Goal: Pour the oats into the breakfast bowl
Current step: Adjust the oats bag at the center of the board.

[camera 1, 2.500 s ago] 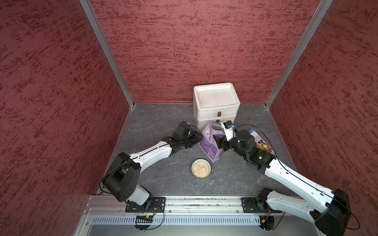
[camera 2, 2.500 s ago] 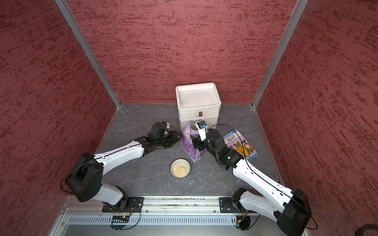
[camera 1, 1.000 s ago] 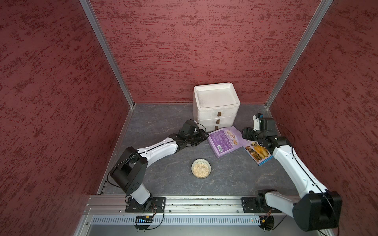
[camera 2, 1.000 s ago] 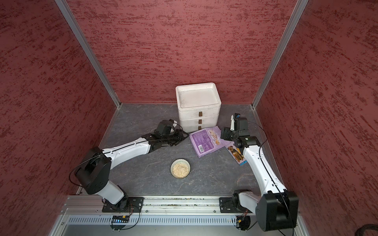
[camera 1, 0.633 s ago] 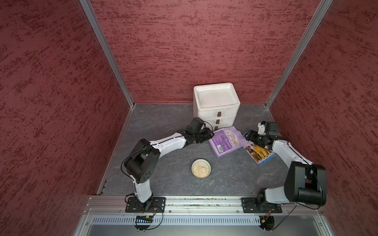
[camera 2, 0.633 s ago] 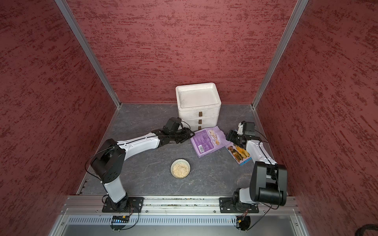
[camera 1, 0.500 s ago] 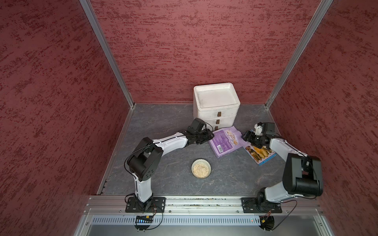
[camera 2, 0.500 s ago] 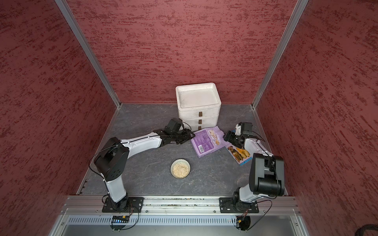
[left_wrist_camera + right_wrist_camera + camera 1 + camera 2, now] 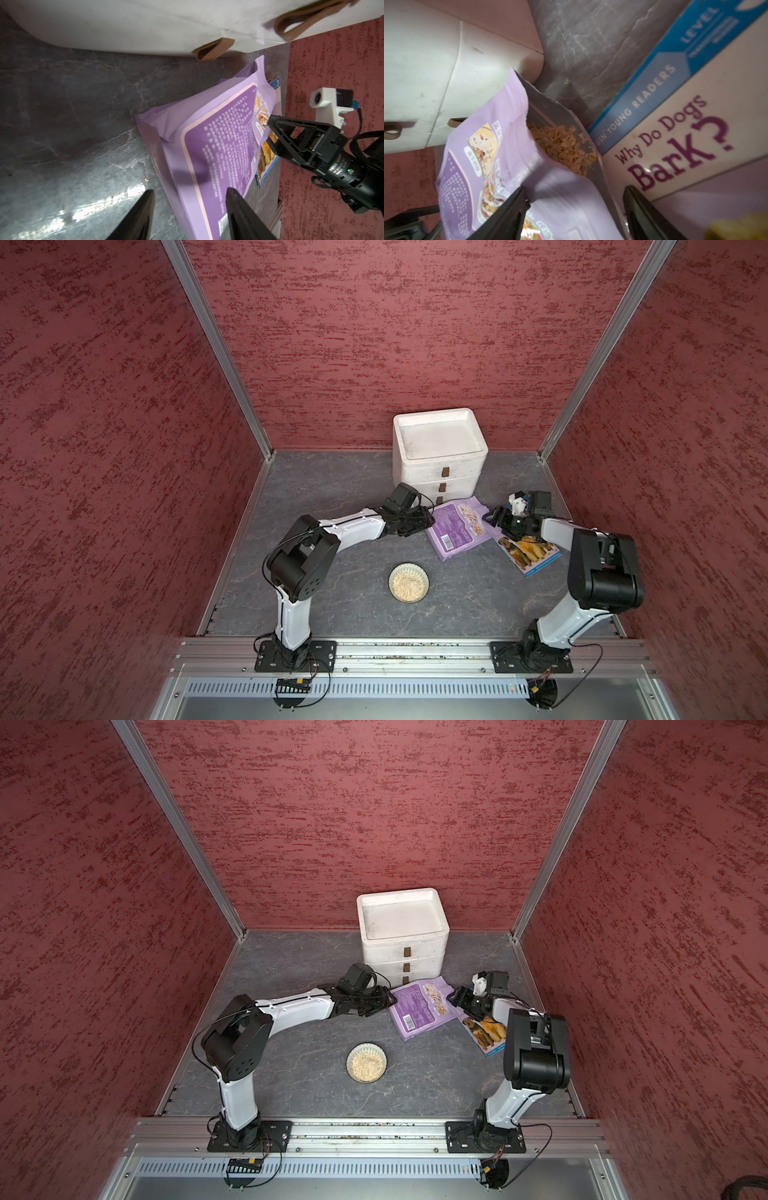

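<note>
The lavender pouch lies flat on the grey floor in front of the drawer box. Its torn mouth faces my right gripper and shows oats inside. More oats fill the breakfast bowl, which stands alone nearer the front. My left gripper is open at the pouch's left edge, one finger over the floor and one over the pouch. My right gripper is open astride the mouth corner of the pouch.
A white foam drawer box stands just behind the pouch. A blue dog-cover book lies partly under the pouch's right side. Red walls close in on three sides.
The pouch, upright between both grippers 2.5 s ago, now lies flat. In the last second the left gripper slid right to its edge and the right gripper came left onto its mouth.
</note>
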Robot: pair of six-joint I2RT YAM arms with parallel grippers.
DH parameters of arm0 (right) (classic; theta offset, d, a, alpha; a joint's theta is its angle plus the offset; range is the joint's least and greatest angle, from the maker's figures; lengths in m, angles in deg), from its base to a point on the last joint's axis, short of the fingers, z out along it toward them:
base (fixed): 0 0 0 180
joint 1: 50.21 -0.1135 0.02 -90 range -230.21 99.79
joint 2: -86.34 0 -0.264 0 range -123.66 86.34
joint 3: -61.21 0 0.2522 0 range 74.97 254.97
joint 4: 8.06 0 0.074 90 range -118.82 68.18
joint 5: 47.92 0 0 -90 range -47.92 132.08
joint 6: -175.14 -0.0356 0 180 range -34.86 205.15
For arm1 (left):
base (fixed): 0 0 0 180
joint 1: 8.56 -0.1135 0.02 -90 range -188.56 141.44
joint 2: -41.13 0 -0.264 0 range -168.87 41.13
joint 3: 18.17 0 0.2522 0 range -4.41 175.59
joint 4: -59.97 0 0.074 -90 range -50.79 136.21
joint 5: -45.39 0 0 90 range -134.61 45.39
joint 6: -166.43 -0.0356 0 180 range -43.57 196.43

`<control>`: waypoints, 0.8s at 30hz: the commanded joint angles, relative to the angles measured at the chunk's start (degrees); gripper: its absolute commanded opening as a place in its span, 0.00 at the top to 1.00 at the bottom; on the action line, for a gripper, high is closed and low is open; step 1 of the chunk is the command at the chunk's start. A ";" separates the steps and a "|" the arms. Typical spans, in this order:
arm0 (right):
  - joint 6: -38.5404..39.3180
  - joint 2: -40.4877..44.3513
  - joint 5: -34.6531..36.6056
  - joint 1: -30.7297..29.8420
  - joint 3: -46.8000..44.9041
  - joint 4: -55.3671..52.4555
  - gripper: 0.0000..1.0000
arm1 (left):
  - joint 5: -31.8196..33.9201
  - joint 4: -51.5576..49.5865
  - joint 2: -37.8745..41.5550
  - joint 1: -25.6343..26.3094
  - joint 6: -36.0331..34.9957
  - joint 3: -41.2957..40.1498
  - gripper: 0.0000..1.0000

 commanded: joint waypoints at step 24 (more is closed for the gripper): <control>0.49 16.67 -12.36 -9.39 5.81 -2.92 0.84 | 0.12 0.71 -1.64 -1.16 -0.55 -1.02 0.42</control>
